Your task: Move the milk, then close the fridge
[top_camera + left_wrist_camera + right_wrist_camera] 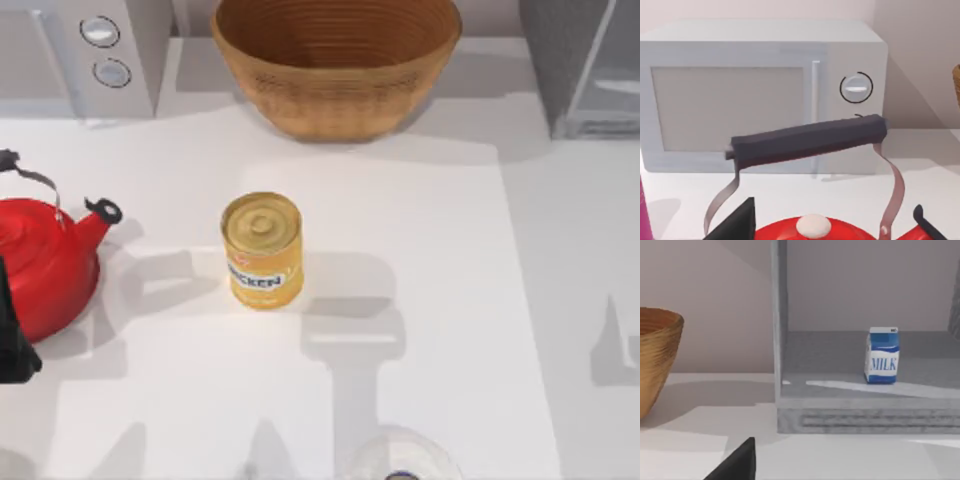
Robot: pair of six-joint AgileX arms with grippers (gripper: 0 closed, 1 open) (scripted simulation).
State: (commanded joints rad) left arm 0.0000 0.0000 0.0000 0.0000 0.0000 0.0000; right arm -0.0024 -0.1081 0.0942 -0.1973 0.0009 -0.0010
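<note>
The milk (883, 356), a small white and blue carton, stands upright inside the fridge (781, 325) on its grey floor, in the right wrist view. The front of the fridge is open toward that camera. From above, the fridge (560, 70) is at the table's far right corner, with a pale glassy panel (618, 75) beside it. A dark part of my right gripper (737, 464) shows low in its wrist view, well short of the fridge and off to one side of the milk. My left arm (12, 340) is parked at the left edge beside the red kettle (45, 262).
A yellow chicken can (262, 248) stands mid-table. A wicker basket (335, 60) sits at the back centre, and a grey microwave (100, 50) with two knobs at the back left. A clear glass object (400, 460) is at the front edge. The kettle's handle (807, 140) crosses the left wrist view.
</note>
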